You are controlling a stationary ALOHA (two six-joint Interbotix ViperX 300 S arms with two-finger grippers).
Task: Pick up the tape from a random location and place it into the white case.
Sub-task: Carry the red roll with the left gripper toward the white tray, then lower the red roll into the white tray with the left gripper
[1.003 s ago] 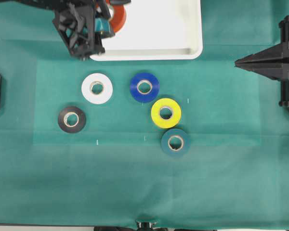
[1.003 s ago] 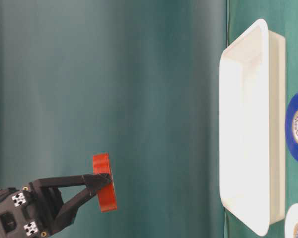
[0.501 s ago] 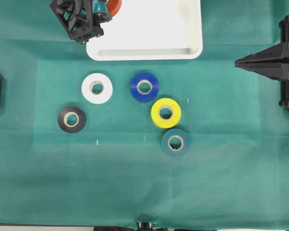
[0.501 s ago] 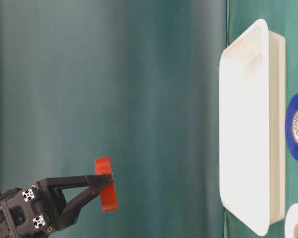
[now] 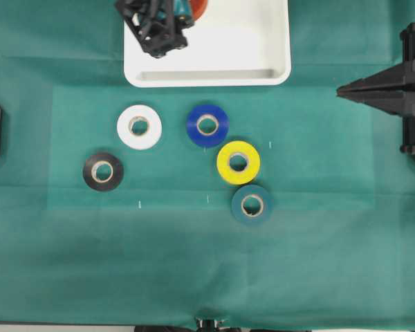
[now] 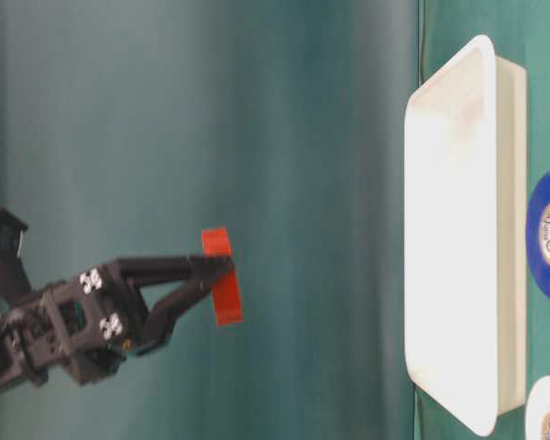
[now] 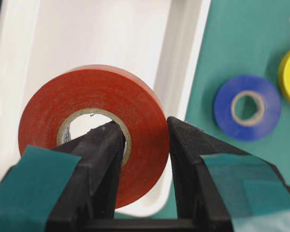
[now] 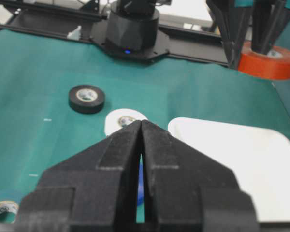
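The orange-red tape [image 7: 87, 92] is gripped by my left gripper [image 7: 142, 128], one finger through its pale core and one outside the roll. In the overhead view the tape [image 5: 198, 5] and left gripper [image 5: 188, 10] are over the left part of the white case [image 5: 207, 76], at the top edge. In the table-level view the tape [image 6: 222, 289] hangs well above the case [image 6: 458, 229], held by the left gripper [image 6: 222, 269]. My right gripper [image 5: 340, 88] is shut and empty at the right; its closed jaws fill the right wrist view [image 8: 141, 123].
Five other rolls lie on the green cloth in front of the case: white [image 5: 139, 126], blue [image 5: 207, 125], yellow [image 5: 238, 162], dark teal [image 5: 252, 205] and black [image 5: 102, 171]. The yellow and dark teal rolls touch.
My left gripper has carried the tape rightward from the case's left corner to over the case. The right arm and the other rolls have not moved.
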